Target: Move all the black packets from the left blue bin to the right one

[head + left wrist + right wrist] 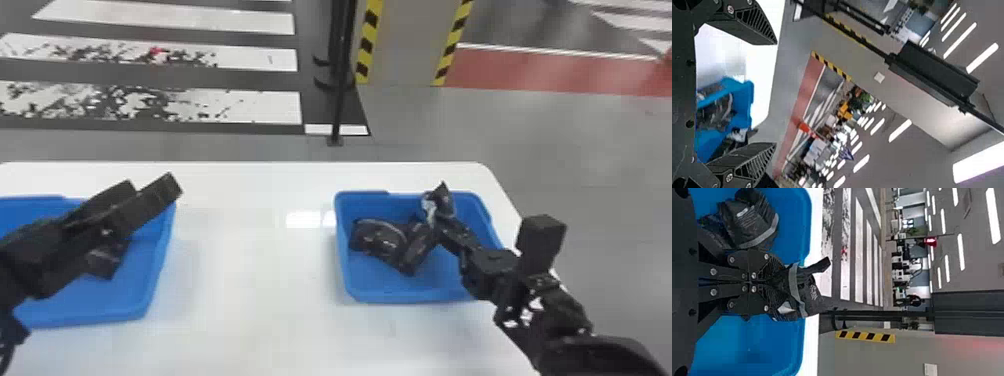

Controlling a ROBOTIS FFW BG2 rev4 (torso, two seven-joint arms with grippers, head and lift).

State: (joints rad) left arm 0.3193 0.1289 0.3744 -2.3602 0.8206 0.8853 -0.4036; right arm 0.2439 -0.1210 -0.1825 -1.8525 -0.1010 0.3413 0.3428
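The left gripper [152, 186] is angled over the left blue bin [145, 300] with its fingers spread, and the arm partly hides a black packet [107, 262] inside; the bin's outer end is cut off. The right gripper [444, 225], extended forward and inward over the right blue bin [352, 280], has its fingers clamped on a held packet [441, 202], whose pale markings are illegible, with further packets [380, 237] lying in that bin.

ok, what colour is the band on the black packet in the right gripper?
Grey band across the packet; clearest in the right wrist view.
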